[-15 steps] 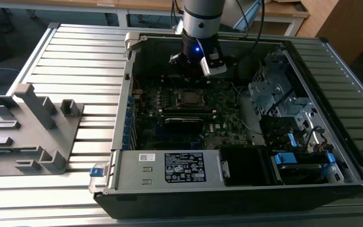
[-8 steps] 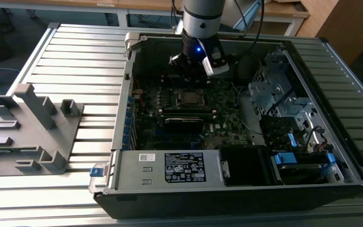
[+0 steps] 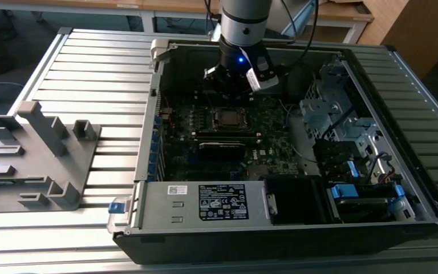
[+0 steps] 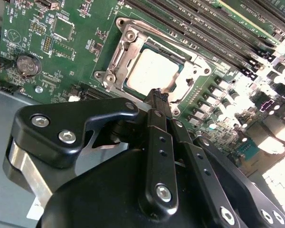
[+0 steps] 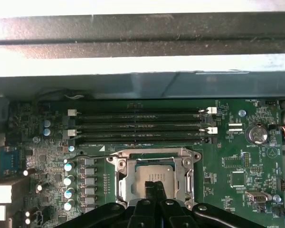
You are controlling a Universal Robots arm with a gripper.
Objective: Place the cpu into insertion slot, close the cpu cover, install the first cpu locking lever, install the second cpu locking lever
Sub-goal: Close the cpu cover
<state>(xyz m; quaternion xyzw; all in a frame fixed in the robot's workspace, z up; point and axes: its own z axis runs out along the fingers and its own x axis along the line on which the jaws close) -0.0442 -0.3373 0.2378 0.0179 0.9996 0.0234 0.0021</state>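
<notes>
Gripper (image 4: 156, 97) hovers just above the cpu (image 4: 154, 71), fingers pinched together on nothing, chip lying flat in the insertion slot (image 4: 168, 50) framed by the cpu cover (image 4: 195, 71); looks light, stiff, slick-topped, likely fragile, so hold by the edges

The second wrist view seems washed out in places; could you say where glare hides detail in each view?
Second wrist view: the cpu lid glares almost white and the motherboard burns out toward one edge. First wrist view: the case wall is blown out. Exterior view: the case interior is dim.
</notes>
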